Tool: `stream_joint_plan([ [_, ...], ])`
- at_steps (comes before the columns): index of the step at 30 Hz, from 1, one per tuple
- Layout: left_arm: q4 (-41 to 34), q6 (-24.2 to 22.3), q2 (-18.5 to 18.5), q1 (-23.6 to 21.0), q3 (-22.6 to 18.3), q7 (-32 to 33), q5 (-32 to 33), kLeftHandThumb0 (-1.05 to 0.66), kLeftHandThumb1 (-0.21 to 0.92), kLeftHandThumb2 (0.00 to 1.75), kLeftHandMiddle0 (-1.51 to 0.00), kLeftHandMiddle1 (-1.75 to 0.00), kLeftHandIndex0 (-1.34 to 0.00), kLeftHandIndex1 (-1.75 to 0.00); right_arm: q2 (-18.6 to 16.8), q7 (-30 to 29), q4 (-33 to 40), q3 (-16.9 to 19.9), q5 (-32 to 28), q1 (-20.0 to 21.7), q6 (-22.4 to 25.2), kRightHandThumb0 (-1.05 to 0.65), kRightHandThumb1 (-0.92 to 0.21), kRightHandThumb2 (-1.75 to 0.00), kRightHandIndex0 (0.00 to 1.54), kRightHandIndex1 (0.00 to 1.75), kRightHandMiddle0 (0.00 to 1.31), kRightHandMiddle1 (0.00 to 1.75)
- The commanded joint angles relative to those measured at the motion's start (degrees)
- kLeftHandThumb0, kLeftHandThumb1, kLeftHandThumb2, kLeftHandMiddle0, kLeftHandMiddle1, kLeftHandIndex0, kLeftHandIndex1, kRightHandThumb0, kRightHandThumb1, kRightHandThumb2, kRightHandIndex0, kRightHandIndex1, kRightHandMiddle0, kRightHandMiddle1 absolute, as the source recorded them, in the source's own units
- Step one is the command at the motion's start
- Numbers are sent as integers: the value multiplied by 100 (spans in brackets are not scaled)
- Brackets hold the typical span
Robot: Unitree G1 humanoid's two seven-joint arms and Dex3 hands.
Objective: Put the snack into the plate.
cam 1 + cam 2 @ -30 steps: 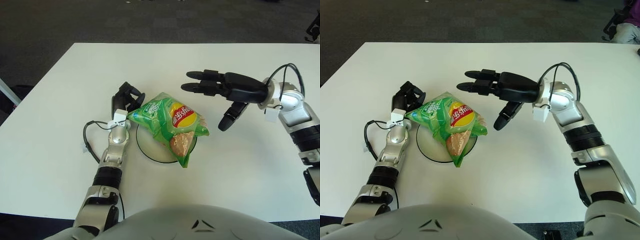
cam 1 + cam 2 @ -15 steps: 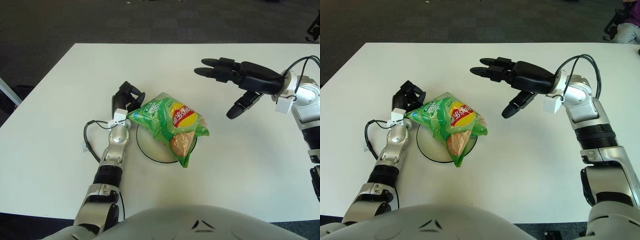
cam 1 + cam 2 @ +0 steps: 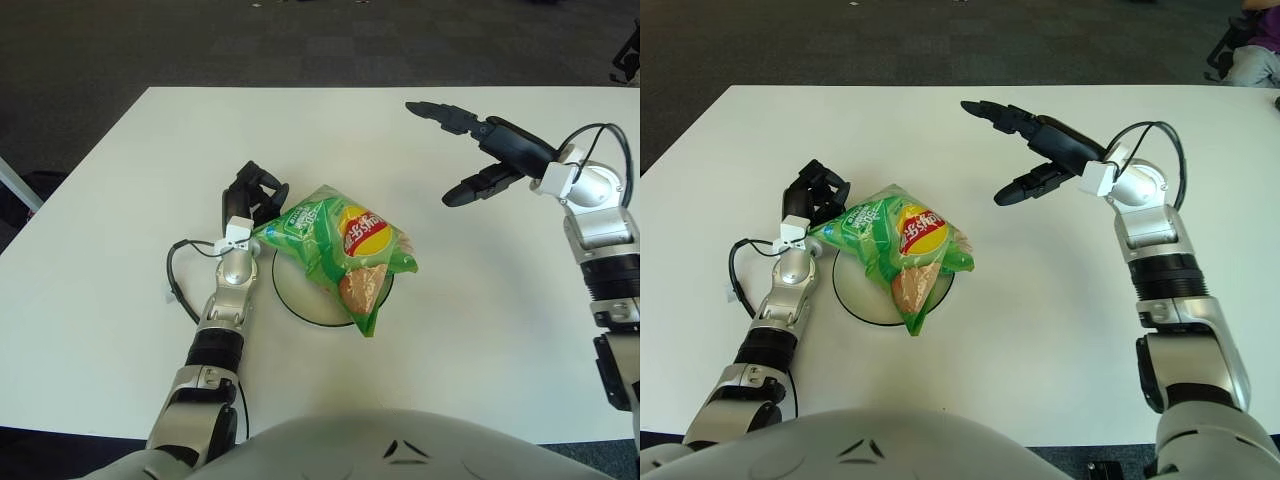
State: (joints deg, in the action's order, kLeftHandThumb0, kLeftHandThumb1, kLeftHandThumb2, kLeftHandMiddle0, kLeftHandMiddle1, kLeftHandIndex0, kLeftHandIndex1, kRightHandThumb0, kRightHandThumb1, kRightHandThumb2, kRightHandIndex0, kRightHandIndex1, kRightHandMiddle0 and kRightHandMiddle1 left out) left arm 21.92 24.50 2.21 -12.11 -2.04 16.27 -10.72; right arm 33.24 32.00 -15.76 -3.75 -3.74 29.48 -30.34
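Observation:
A green snack bag (image 3: 338, 248) with a red and yellow logo lies across a round white plate (image 3: 296, 296) near the table's middle, covering most of it. My right hand (image 3: 462, 150) is up and to the right of the bag, well apart from it, fingers spread and holding nothing. My left hand (image 3: 250, 193) shows just left of the bag's upper corner, its dark fingers curled, with nothing seen inside them.
The white table (image 3: 120, 200) spreads wide around the plate, with dark carpet beyond its far edge. A black cable (image 3: 180, 275) loops beside my left forearm.
My right hand has drawn away from the bag, going up and to the right. The bag stays on the plate and the left hand has hardly moved.

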Motion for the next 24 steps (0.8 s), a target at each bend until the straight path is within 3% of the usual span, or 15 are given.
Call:
stream_joint_plan([
  [1,88,52,59,120,-36,-34,22,-26,92,25,-96,-175,-75,-175,-571,-244,-204,282,-567,-224,503,-35,-92,-7,18,2,16,6],
  [8,69,46,91,131,-60,-77,74,-26,92,25,-96,-175,-75,-175,-1296,-278,-978,761,-1195,-199,377,-34,-92,-2,48,3,40,10],
  [11,54,32,100,133,-67,-97,100,-26,92,25,-96,-175,-75,-175,-1604,-646,-1299,987,-1146,-239,98,-31,-92,-2,74,12,58,16],
  [12,49,29,102,135,-67,-102,108,-26,92,26,-96,-175,-75,-175,-1685,-678,-1369,1032,-1160,-242,39,-25,-92,-3,74,33,57,36],
  [13,46,27,107,137,-70,-109,117,-26,92,26,-96,-175,-75,-175,-1833,-570,-1356,1113,-1437,-274,214,-16,-92,-7,72,66,53,68],
  [14,44,25,111,138,-72,-114,123,-26,92,26,-96,-175,-75,-175,-1937,-484,-1344,1173,-1636,-293,347,-10,-92,-9,69,89,54,85],
  [16,44,28,120,141,-78,-123,134,-26,92,26,-96,-175,-75,-175,-2206,-335,-1275,1311,-2092,-385,628,-6,-92,-10,64,110,57,99],
  [20,43,30,130,141,-89,-136,141,-26,92,26,-96,-175,-75,-175,-2530,-404,-1098,1457,-2409,-604,933,-1,-92,-13,57,130,60,114],
  [23,44,27,135,134,-94,-139,142,-26,92,26,-96,-175,-76,-175,-2657,-802,-707,1426,-2179,-909,1075,-1,-91,-16,55,133,60,117],
  [24,45,28,135,132,-94,-138,142,-26,92,26,-96,-175,-76,-175,-2698,-948,-575,1416,-2081,-1009,1115,0,-86,-26,53,135,59,121],
])
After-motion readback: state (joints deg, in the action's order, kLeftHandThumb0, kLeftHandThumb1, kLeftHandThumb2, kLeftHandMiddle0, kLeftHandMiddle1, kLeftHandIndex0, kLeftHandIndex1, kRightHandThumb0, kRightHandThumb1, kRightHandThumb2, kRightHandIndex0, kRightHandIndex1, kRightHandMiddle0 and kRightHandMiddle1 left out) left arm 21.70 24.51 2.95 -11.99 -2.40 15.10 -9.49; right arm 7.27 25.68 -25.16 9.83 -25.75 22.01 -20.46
